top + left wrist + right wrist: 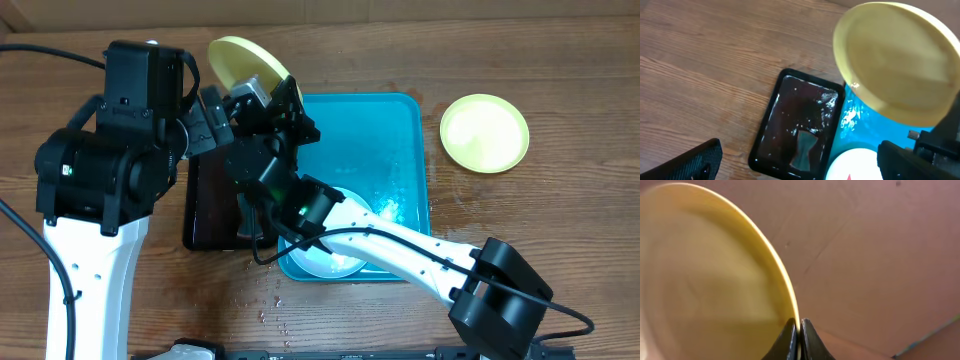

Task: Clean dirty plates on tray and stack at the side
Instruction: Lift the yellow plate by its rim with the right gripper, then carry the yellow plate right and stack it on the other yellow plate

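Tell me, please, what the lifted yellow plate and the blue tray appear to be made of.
The yellow plate looks like matte plastic: thin, evenly coloured, soft sheen. The blue tray is likely glossy plastic: uniform teal, rounded moulded corners, bright glare.

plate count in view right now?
3. One yellow-green plate held by its rim in the right end effector; a second yellow-green plate on the table right of the teal tray; a white plate in the tray, partly under the arm.
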Tool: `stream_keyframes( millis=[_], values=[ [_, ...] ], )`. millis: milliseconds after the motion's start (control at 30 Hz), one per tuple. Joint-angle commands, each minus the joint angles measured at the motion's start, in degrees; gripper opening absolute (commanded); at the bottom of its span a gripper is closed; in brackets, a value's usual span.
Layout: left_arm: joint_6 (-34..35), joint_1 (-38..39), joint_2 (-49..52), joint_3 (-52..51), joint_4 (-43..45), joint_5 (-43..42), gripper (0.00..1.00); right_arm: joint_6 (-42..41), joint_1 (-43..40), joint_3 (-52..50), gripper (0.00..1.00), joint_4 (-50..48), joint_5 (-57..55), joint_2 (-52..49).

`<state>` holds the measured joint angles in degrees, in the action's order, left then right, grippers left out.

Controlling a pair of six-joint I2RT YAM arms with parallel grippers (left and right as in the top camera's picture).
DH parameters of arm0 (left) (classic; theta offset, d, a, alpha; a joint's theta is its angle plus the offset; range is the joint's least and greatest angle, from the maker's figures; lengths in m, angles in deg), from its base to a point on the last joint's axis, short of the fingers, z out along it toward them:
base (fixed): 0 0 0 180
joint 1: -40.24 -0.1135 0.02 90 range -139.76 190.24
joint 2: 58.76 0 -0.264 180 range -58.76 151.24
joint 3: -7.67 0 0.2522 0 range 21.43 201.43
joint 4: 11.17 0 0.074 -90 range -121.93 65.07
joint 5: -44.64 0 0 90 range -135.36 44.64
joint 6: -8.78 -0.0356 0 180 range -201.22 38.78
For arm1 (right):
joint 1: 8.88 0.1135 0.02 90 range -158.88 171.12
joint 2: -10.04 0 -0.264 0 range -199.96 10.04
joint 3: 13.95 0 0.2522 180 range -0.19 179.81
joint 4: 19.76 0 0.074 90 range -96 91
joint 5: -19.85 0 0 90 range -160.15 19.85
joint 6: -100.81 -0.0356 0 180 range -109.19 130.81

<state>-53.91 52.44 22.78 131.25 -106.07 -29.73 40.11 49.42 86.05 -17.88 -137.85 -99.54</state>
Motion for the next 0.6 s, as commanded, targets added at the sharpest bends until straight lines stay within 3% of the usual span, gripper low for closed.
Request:
stream_keyframes(
  millis=[0,233,300,400,567],
  values=[
    [-0.26,0.57,0.96,-0.02,0.35,-2.56,1.00,4.17,3.10,1.64,0.04,-2.21,1.29,1.57],
    [-0.26,0.57,0.96,-0.02,0.35,-2.56,1.00,3.43,3.08,1.64,0.04,-2.21,1.29,1.57],
    [-0.28,0.57,0.96,-0.02,0.35,-2.56,1.00,-0.11,3.02,1.57,0.04,-1.64,1.33,1.57],
    [-0.28,0.57,0.96,-0.02,0.35,-2.56,1.00,-8.57,2.29,1.49,0.04,1.25,1.33,1.57],
    [-0.26,0.57,0.96,-0.02,0.35,-2.56,1.00,-25.97,0.26,1.49,0.04,13.97,6.43,1.57]
  ],
)
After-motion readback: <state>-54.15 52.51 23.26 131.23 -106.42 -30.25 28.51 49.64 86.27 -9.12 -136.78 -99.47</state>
